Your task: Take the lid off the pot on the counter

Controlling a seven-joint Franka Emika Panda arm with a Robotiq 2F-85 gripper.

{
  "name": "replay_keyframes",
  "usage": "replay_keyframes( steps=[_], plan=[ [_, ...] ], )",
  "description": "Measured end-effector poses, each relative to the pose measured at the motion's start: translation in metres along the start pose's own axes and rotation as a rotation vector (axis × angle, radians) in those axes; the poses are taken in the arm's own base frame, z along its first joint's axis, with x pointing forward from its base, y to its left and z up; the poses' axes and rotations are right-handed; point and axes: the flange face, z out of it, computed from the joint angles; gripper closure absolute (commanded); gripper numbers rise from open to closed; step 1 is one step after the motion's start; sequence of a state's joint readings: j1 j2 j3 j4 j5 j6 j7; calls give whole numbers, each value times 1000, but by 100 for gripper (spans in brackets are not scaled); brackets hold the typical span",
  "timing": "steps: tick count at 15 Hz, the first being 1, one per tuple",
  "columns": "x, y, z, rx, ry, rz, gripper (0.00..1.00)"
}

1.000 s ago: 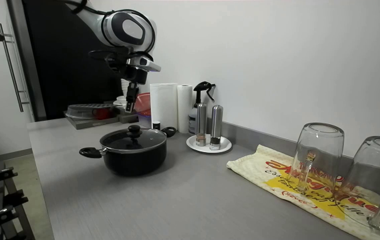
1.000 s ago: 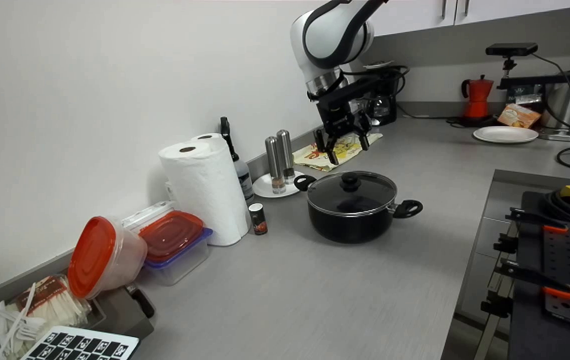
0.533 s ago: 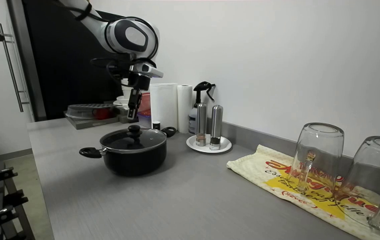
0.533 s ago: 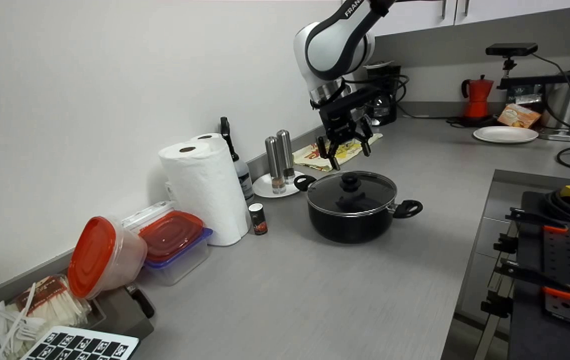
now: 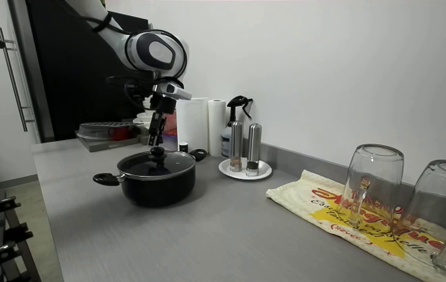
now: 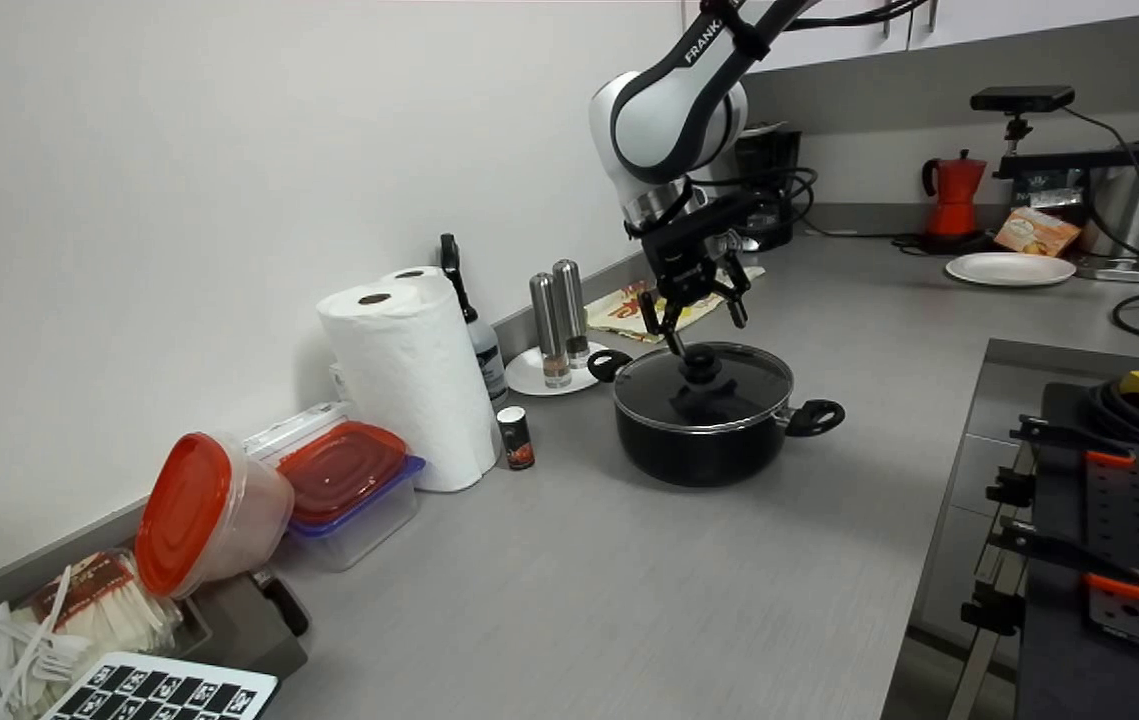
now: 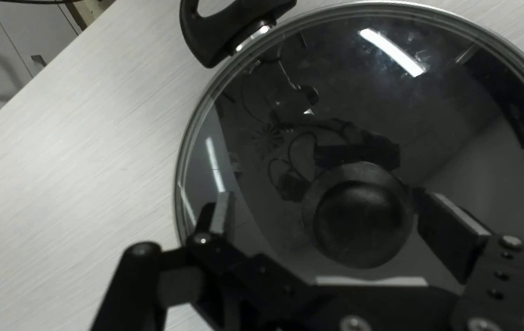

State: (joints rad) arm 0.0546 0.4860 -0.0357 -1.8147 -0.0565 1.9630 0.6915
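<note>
The lid, glassy and shallow-domed with a black knob, lies on the pot in both exterior views (image 5: 179, 161) (image 6: 651, 388) and fills much of the wrist view (image 7: 455, 151). The low black pot (image 5: 159, 192) stands upright on the grey counter (image 5: 223, 239); it also shows in the exterior view (image 6: 697, 458). My gripper (image 6: 709, 333) is open and empty, pointing down just above the lid. In the wrist view, its fingers (image 7: 333, 214) are wide apart with the knob (image 7: 360, 223) between them in the picture. I see no finger clearly touching the knob.
A white plate with two metal mills (image 5: 253, 149), paper towel rolls (image 5: 192, 125) and a spray bottle (image 5: 226, 137) stand by the wall. A small spice jar (image 6: 515, 437) is near the pot. Upturned glasses (image 5: 375, 176) stand on a patterned cloth (image 5: 305, 192). Plastic containers (image 6: 219, 510) lie along the wall.
My gripper has moved down toward the lid's knob, staying open. The lid, pot and other things have not moved.
</note>
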Motion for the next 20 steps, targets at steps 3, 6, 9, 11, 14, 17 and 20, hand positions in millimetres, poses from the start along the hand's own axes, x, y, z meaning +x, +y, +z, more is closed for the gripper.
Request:
replay_keyframes(
  steps=[3, 6, 9, 11, 14, 17, 20],
  plan=[
    [1, -4, 3, 2, -5, 0, 0],
    [6, -6, 5, 6, -2, 5, 0],
    [12, -7, 5, 8, 1, 14, 0],
    [15, -8, 7, 9, 1, 19, 0],
    [18, -10, 10, 8, -3, 23, 33],
    [19, -12, 13, 7, -6, 22, 57],
    [19, -16, 9, 17, -4, 22, 75]
  ],
)
